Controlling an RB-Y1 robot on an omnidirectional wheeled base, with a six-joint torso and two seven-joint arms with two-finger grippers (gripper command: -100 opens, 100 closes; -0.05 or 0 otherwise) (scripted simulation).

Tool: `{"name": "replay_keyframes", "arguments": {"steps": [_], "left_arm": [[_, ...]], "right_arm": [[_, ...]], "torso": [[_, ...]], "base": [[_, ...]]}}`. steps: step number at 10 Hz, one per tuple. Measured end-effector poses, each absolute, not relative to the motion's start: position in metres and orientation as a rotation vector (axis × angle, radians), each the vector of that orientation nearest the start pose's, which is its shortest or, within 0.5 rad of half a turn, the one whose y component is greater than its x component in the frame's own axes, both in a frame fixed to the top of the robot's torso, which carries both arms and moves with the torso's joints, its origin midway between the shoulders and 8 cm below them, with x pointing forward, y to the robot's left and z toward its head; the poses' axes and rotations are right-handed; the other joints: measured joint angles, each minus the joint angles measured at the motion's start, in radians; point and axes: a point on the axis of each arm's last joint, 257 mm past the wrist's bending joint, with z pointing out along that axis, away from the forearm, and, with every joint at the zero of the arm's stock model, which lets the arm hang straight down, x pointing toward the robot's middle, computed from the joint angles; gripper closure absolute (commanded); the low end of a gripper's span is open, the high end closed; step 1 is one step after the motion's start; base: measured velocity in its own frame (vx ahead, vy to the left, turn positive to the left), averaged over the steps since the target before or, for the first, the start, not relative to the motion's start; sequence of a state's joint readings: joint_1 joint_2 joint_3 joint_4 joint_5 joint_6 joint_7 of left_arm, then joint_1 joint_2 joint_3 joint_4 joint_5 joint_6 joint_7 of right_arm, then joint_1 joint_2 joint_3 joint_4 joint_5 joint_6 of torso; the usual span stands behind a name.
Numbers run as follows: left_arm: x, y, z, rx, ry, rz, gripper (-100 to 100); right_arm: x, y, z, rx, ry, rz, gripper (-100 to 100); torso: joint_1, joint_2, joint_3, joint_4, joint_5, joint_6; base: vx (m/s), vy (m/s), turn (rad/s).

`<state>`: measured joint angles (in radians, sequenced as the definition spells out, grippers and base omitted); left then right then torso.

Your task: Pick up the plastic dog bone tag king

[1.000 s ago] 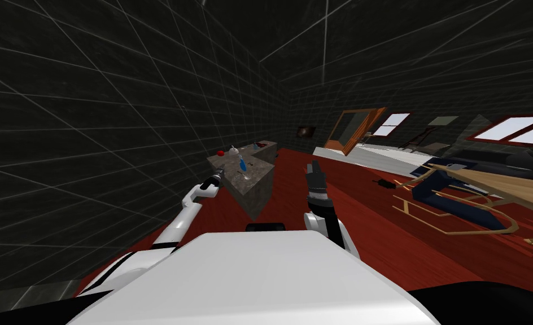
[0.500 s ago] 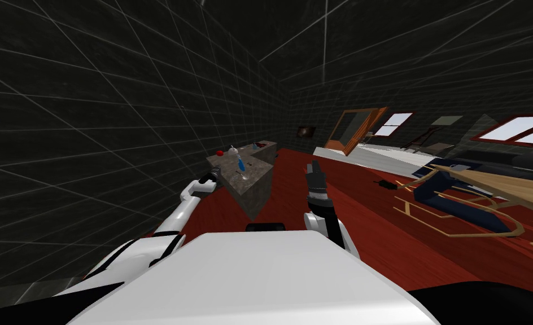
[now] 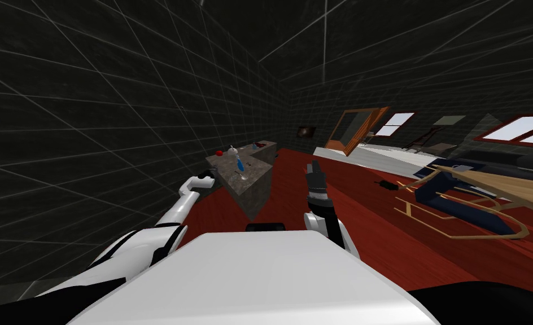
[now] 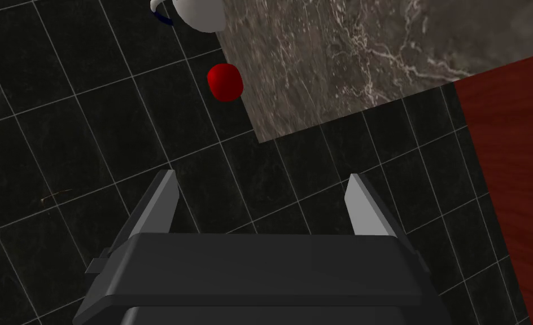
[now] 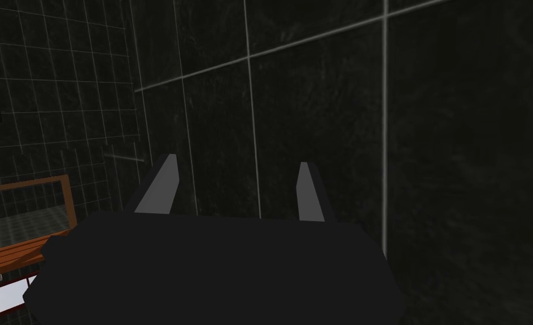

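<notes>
The left hand (image 4: 265, 203) hangs low beside the marble table (image 3: 255, 189), close to the dark tiled wall (image 4: 79, 141), its two fingers spread wide with nothing between them. Along its line of sight are the table's corner, a red ball (image 4: 225, 82) at the table's wall-side edge and a white rounded vessel with a dark handle (image 4: 200, 11) just past it.

The tag itself is too small to make out. My best guess is the slim blue piece (image 3: 240, 163) in the middle of the table top, with a small pale thing (image 3: 243, 177) just beside it. That puts it away from where the left hand is pointed, and well apart from the hand.

The right hand (image 3: 315, 169) is held up in front of the chest, over the red wood floor (image 3: 372, 225), fingers apart and holding nothing.

The risks, as I judge them:
- The hand sits below the table top, so a straight push forward would drive the fingers into the table's side.
- Coming in from the wall side could knock the red ball or the white vessel off the edge.
- The red ball is the nearer, brighter target, and closing on it would be the wrong pick.
- A thin tag may slide away if the fingers land unevenly.
</notes>
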<state>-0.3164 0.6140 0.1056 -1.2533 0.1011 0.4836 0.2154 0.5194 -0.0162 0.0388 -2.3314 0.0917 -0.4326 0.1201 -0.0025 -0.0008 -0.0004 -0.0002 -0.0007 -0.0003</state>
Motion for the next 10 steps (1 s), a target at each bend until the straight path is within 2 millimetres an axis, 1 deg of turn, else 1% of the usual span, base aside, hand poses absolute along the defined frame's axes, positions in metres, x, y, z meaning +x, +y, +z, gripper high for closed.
{"name": "replay_keyframes", "arguments": {"steps": [1,2,3,4,6,9,10], "left_arm": [[0.589,0.530,-0.215,-1.497,1.307,-0.588,-100],[0.589,0.539,-0.213,-1.533,1.290,-0.572,-100],[0.587,0.548,-0.217,-1.574,1.284,-0.547,-100],[0.585,0.552,-0.227,-1.604,1.286,-0.524,-100],[0.582,0.567,-0.229,-1.676,1.261,-0.490,-100],[0.574,0.584,-0.234,-1.773,1.235,-0.443,-100],[0.574,0.588,-0.232,-1.813,1.214,-0.434,-100]], "right_arm": [[0.347,-0.257,0.027,0.571,0.728,1.155,0],[0.347,-0.257,0.027,0.571,0.728,1.155,0],[0.347,-0.257,0.027,0.571,0.728,1.155,0],[0.347,-0.257,0.027,0.571,0.728,1.155,0],[0.347,-0.257,0.027,0.571,0.728,1.155,0],[0.347,-0.257,0.027,0.571,0.728,1.155,0],[0.347,-0.257,0.027,0.571,0.728,1.155,0]], "torso": [[0.000,0.000,0.000,0.000,0.000,0.000],[-0.001,0.000,0.000,0.000,0.000,0.000],[0.000,0.000,0.000,0.000,0.000,0.000],[0.001,0.000,0.000,0.000,0.000,0.000],[0.001,0.000,0.000,0.000,0.000,0.000],[0.001,0.000,0.000,0.000,0.000,0.000],[0.000,-0.001,0.000,0.000,0.000,0.000]], "base": [[0.010,-0.053,0.016],[0.010,-0.043,0.010],[0.008,-0.019,-0.001],[0.014,-0.033,0.009],[0.011,-0.027,0.006],[0.016,-0.036,0.008],[0.020,-0.038,0.002]]}}
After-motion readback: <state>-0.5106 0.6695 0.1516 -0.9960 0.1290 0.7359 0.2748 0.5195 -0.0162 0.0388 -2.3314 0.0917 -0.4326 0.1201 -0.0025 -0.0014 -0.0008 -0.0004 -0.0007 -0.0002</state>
